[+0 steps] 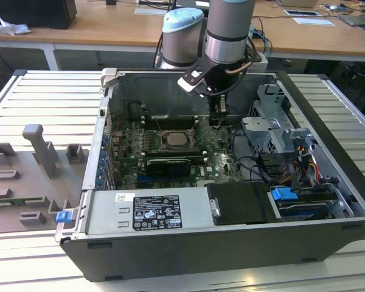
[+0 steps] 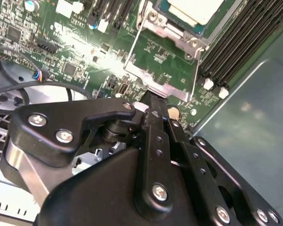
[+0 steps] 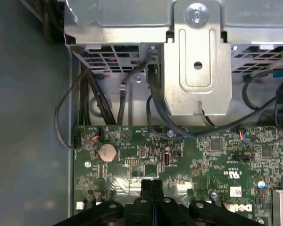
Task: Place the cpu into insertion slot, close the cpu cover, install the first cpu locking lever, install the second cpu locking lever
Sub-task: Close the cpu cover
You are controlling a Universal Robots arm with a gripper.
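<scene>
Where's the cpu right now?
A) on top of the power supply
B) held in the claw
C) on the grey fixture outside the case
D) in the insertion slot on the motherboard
D: in the exterior view the cpu lies in the insertion slot on the motherboard, and in the second wrist view the claw is shut and holds nothing.

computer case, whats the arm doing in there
A robot arm reaches into the open computer case. The cpu lies in the insertion slot, with the cpu cover apparently down around it. The gripper, shut, has its tip at the flat end of a wire locking lever beside the socket.
</scene>
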